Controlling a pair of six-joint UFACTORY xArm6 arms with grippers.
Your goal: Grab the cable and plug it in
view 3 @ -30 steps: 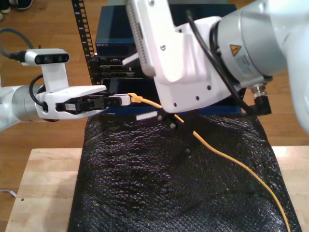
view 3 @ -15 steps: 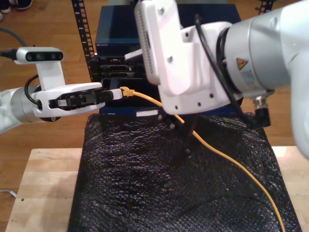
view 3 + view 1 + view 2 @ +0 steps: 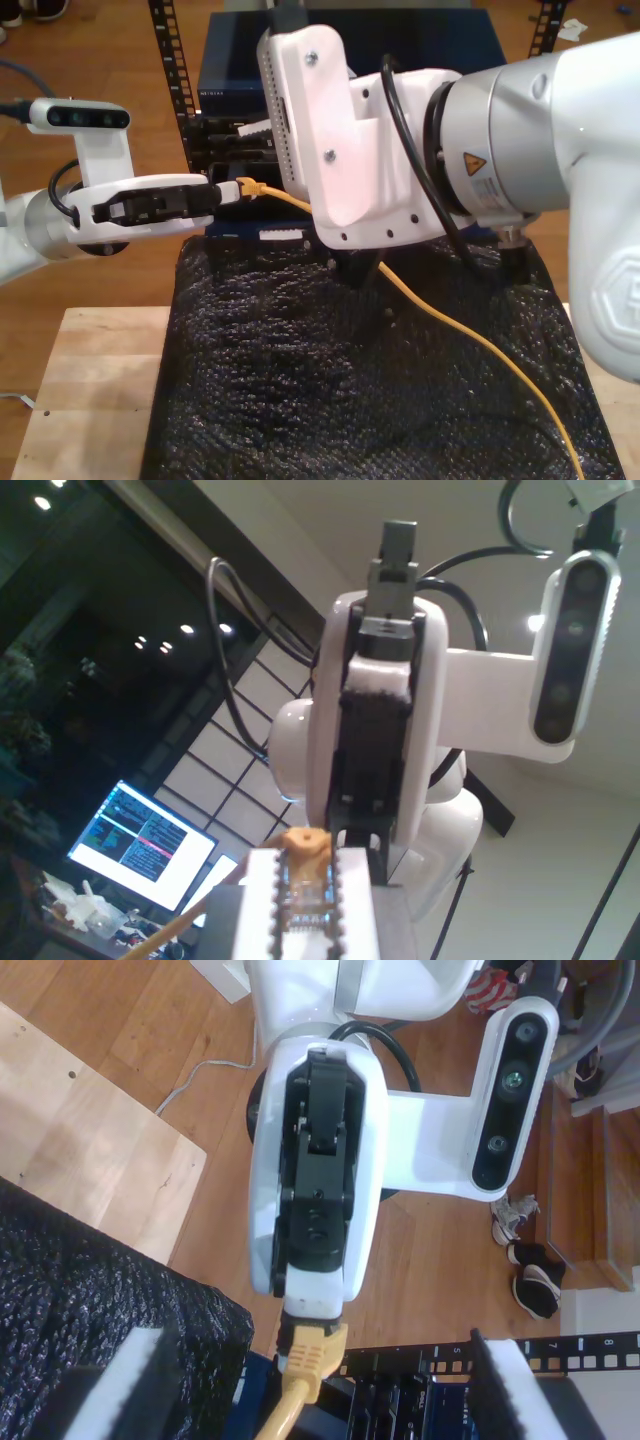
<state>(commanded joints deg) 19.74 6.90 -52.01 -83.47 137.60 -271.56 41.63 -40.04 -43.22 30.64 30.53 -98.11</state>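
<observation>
Our first gripper (image 3: 232, 192) comes in from the exterior view's left, pinched tight on the plug (image 3: 250, 187) of the cable (image 3: 440, 315), just in front of the dark boxes (image 3: 225, 130). Our second gripper (image 3: 320, 1390) has its fingers (image 3: 130, 1380) wide apart with the cable between them. The cable runs down over the black cover (image 3: 280, 380) toward the exterior view's lower right.

Exterior camera looks down from the front — wrist cameras face each other's arm.
</observation>
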